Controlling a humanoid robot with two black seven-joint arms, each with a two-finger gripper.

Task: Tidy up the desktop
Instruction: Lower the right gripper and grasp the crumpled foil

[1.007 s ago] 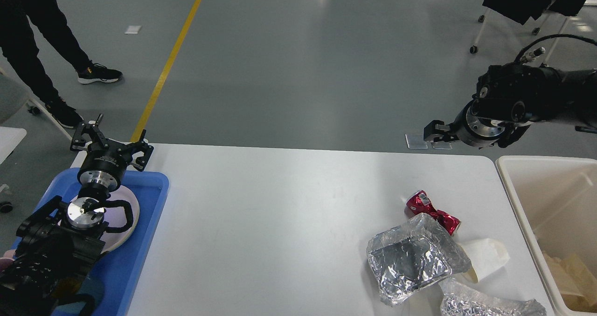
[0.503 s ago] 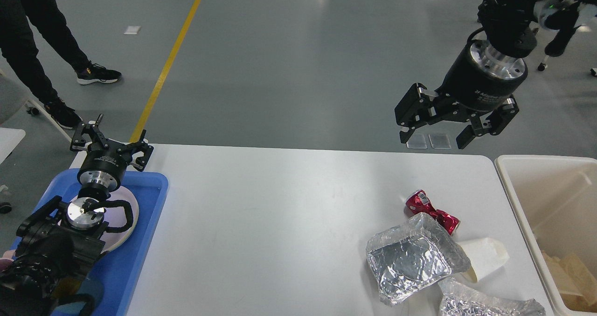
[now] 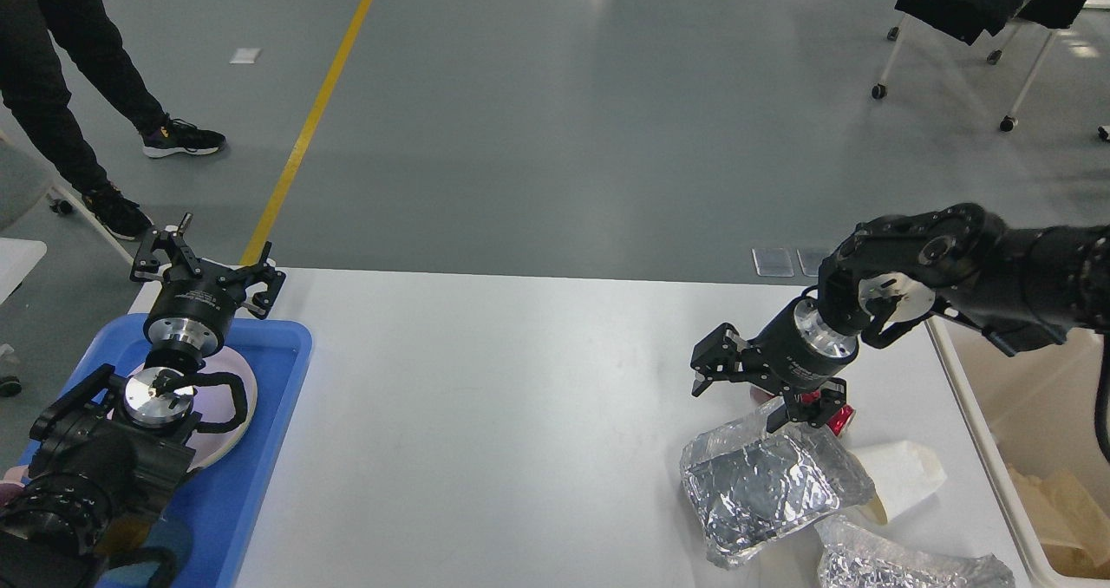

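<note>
Desktop [image 3: 520, 414] is smooth white with rounded corners and fills the near middle of the view. Right gripper [image 3: 750, 393], matte black with a metal wrist ring, has its jaws spread low over a crushed red can [image 3: 828, 410], which is mostly hidden; contact unclear. Just near of it lies a crinkled foil wrapper [image 3: 767, 484], squarish and shiny, and a second crumpled foil piece [image 3: 902, 562] lies at the near edge. A folded white paper scrap [image 3: 906, 475] touches the wrapper's right side. A cream plastic bin [image 3: 1032, 449] sits at the right with tan paper inside. Left gripper [image 3: 206, 267] has its jaws spread, empty, at the far edge of a glossy blue tray [image 3: 260, 449] at the left. A round pale plate [image 3: 238, 414] lies in that tray.
</note>
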